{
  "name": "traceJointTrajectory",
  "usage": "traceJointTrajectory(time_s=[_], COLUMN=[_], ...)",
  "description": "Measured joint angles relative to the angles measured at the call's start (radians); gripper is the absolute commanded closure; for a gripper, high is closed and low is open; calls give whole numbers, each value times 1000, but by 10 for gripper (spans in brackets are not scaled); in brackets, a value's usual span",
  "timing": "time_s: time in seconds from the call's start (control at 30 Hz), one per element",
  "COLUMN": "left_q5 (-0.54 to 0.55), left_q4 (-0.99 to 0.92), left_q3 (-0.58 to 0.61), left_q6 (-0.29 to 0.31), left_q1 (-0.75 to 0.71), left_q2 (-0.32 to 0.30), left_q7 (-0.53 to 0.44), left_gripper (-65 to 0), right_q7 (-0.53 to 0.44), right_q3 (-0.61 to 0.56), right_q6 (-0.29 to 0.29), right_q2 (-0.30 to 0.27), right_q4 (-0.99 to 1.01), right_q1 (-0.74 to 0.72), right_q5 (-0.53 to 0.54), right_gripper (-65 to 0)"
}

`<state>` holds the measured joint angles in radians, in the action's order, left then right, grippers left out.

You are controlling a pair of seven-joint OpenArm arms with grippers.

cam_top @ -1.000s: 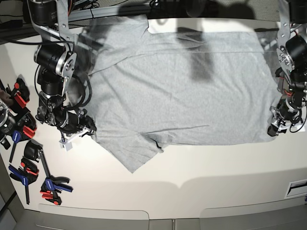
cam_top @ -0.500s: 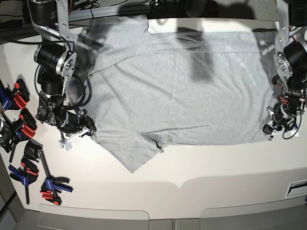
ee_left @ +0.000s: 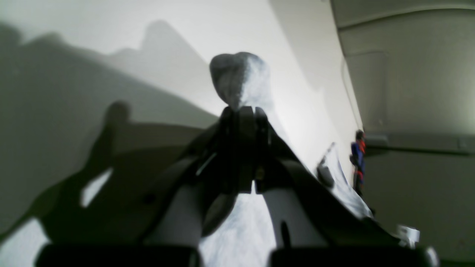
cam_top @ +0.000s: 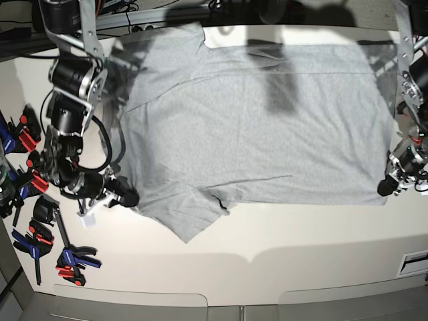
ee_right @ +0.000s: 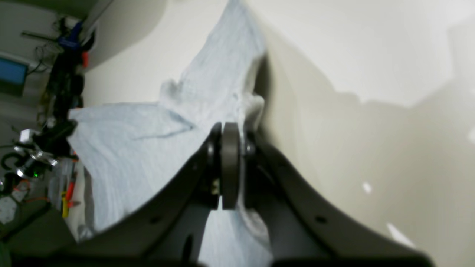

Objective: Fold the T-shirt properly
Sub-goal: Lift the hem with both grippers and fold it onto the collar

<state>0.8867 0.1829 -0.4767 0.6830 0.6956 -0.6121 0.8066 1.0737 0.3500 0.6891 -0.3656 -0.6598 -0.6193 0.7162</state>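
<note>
The grey T-shirt [cam_top: 254,127] lies spread flat on the white table [cam_top: 281,234], plain side up, with one sleeve [cam_top: 190,217] pointing toward the front. My right gripper [cam_top: 124,199] is shut on the shirt's edge beside that sleeve; the right wrist view shows its closed fingertips [ee_right: 230,129] pinching the cloth [ee_right: 148,141]. My left gripper [cam_top: 387,188] is shut on the hem corner at the other end. The left wrist view shows a bunch of grey cloth [ee_left: 241,78] sticking out past the closed left gripper [ee_left: 243,113].
Several blue, red and black spring clamps [cam_top: 40,227] lie on the table's left edge, close to my right arm. A white label [cam_top: 414,262] sits at the front right edge. Cables and rails run along the back.
My right gripper has moved up and slightly outward with the shirt edge. My left gripper has closed on the hem corner. The shirt lies stretched wider.
</note>
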Motion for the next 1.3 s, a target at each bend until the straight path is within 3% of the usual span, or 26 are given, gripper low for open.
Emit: traceJointTrajectory(time_s=[0.27,0.53,0.77,0.93,1.3], left_q5=[183,298,325,352,348], left_q4=[3,232,541,689,752], left_q3=[0,4,6,5,-56], left_q6=[3,4,6,6,6], left_q1=[-59,-274,-537,-649,-777], left_q2=[-52,-77,-87,-105,-105], left_q7=[180,293,275,275,295], left_gripper=[0,0,0,0,0], right_q7=[154,202,211,237,260], right_q3=[0,29,151,225,267], right_q6=[0,0,0,0,0], right_q2=[3,3,5,5,6], right_q4=[-291,-555,-615,-645,-654], right_q1=[210,367,486,535,636], right_q5=[192,205,204,290,310], right_gripper=[0,0,0,0,0])
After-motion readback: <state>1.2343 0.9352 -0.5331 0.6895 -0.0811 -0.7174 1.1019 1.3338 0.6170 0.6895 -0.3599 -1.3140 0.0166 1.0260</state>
